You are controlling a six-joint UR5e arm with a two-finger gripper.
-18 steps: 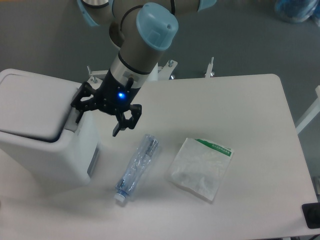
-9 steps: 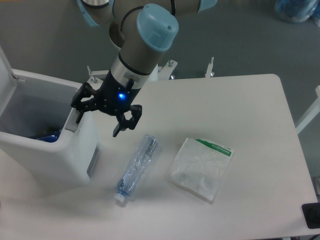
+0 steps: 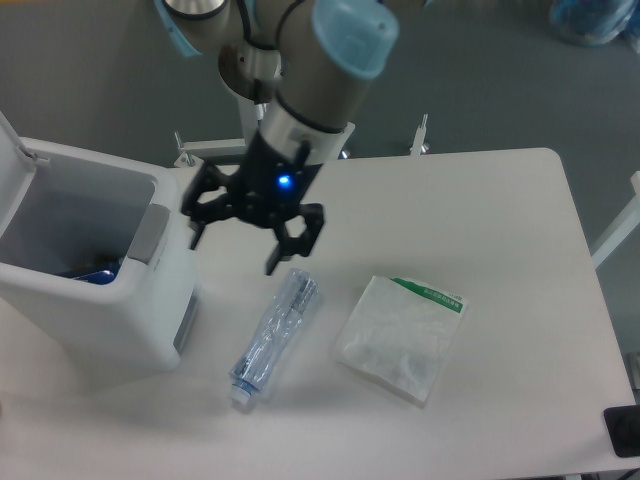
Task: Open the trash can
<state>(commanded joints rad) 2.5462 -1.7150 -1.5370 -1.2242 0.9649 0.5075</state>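
The white trash can stands at the table's left edge with its lid swung up and its inside showing. Something blue lies in the bottom of it. A grey button strip runs along the can's right rim. My gripper hangs open just right of the can, above the table, its fingers spread and nothing between them. It is clear of the rim.
A crushed clear plastic bottle lies on the table below the gripper, its cap toward the front. A white packet with a green stripe lies right of it. A dark object sits at the front right corner.
One second ago the lid was down; it sprang up. Since then my gripper has moved right, off the can's button strip and away from the rim.
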